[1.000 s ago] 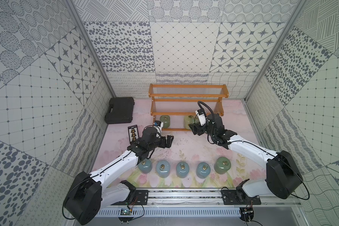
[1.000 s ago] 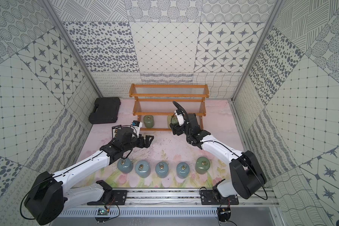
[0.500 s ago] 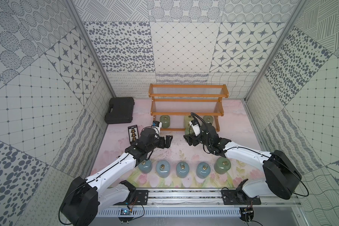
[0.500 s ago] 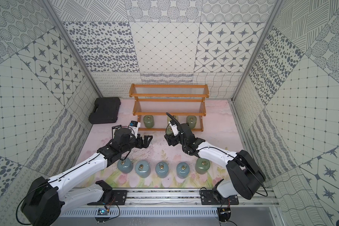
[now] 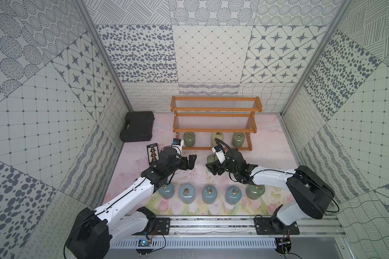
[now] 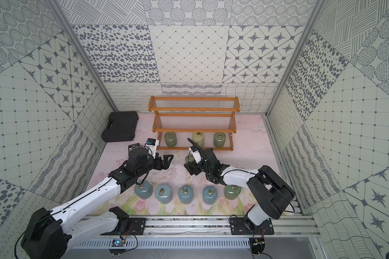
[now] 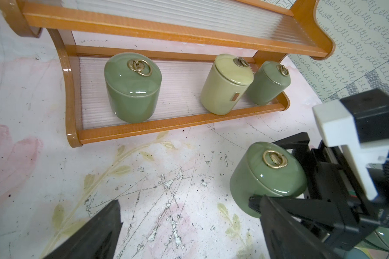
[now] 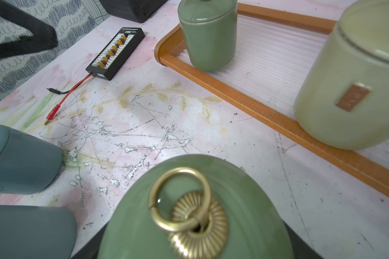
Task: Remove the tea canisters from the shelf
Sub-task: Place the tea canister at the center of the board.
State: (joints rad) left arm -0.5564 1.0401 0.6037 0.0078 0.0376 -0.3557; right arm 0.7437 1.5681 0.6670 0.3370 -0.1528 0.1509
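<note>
Right wrist view: right gripper [image 8: 193,244] clamps green canister [image 8: 133,213] by its body near the shelf [image 8: 234,94], likely slick and brittle; left gripper [image 5: 191,161] gapes empty.

The scratched, pink floral bench [image 5: 189,177] carries the wooden shelf [image 5: 215,109] at the back, a black case [image 5: 137,129] beside it and a small connector board [image 5: 152,153]. Near the front stands a row of four blue canisters [image 5: 186,193] and one green canister [image 5: 254,190]. On the shelf's bottom tier, two green jars [image 5: 189,139] flank a cream jar [image 5: 217,139].
</note>
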